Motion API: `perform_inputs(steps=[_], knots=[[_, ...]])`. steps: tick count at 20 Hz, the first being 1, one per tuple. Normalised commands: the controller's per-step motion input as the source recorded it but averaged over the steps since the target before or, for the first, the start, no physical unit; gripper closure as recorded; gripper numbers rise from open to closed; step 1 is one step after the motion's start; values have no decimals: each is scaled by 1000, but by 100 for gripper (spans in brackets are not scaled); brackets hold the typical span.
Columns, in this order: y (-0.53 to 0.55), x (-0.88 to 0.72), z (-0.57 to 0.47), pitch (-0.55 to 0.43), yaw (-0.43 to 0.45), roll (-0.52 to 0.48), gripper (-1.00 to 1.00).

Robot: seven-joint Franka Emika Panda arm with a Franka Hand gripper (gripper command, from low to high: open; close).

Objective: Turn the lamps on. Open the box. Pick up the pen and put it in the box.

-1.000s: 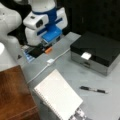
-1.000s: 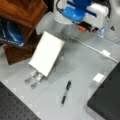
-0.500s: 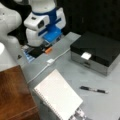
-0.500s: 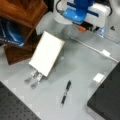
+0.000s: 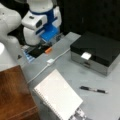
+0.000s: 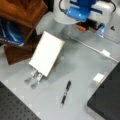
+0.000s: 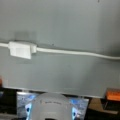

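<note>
Tool visible in both front views, on the white-and-blue arm at the far end of the grey desk (image 5: 62, 65). Cannot tell how far open, nor whether anything is held. In the wrist view, desk surface, a white cable (image 7: 75, 53) with a white rectangular inline block (image 7: 21, 49), an orange tab (image 7: 113, 95) at the near edge, and a white-and-blue robot part beyond it.

Wide flat black-topped box with grey metal sides (image 5: 96, 51) shut, white latch (image 5: 85, 56) at its front. Thin black pen with a lighter tip (image 5: 93, 90) flat on the desk near the box, apart from it; also seen in a front view (image 6: 65, 93). White dotted rectangular panel (image 5: 58, 97) propped at a tilt, beside a brown wooden block (image 5: 15, 95). No readable writing anywhere.
</note>
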Motion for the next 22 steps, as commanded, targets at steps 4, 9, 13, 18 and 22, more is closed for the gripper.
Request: perform_inputs(steps=[4,9,13,18,22], knots=[[240,-467,-285,-161,-111,61,-100],[386,-445,-236,-147,-99,79,-100],[328,-399,-130,-144,-67,18,-100],[197,-367,-161,-157,-101,-24,-100],[126,-403,-255,-145,-121,-27,-100]])
